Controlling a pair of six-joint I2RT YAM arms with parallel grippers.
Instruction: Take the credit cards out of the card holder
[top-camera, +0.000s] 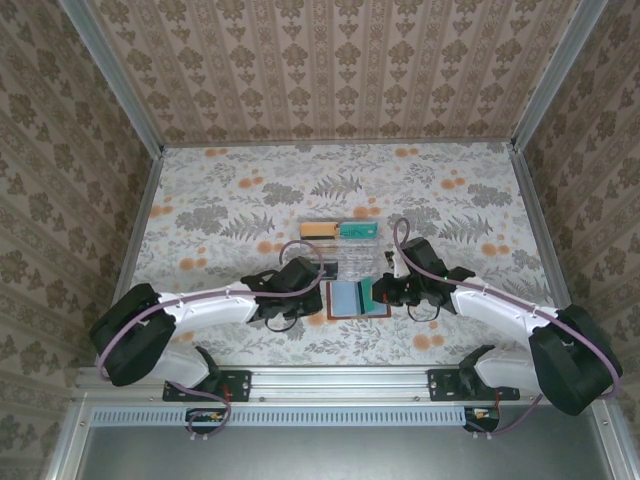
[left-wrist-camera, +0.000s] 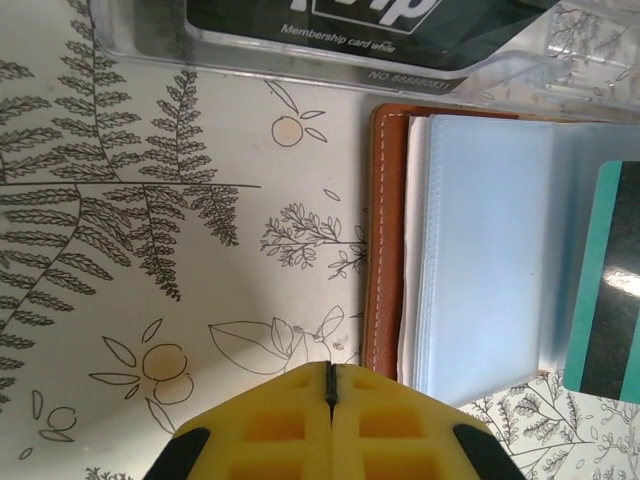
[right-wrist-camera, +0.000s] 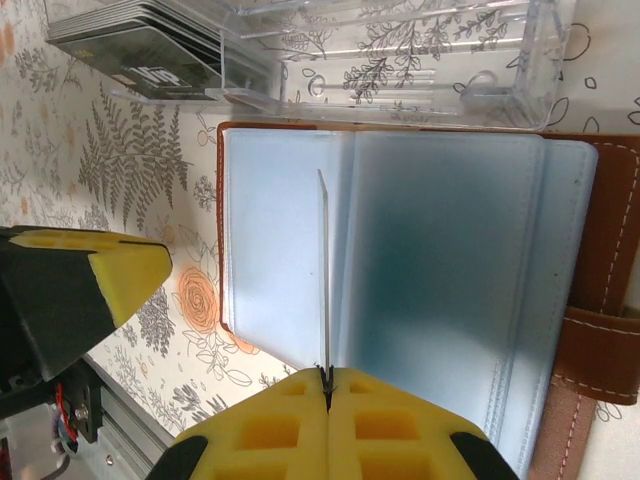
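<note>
Teal credit card (left-wrist-camera: 595, 300) pinched edge-on over the open card holder (right-wrist-camera: 270, 260)
Thin, stiff, slick and light, the card is best taken by one edge, as the right gripper (right-wrist-camera: 327, 385) does, jaws closed on it; the holder's soft leather rim and glossy pockets lie on the floral table (left-wrist-camera: 150, 250) beside a clear tray (right-wrist-camera: 400, 60); the left gripper (left-wrist-camera: 330, 385) has its jaws closed and empty

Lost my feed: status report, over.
Left gripper shut, empty, beside open reddish-brown leather card holder. Right gripper shut on teal credit card over its pockets. Clear plastic tray just beyond.
</note>
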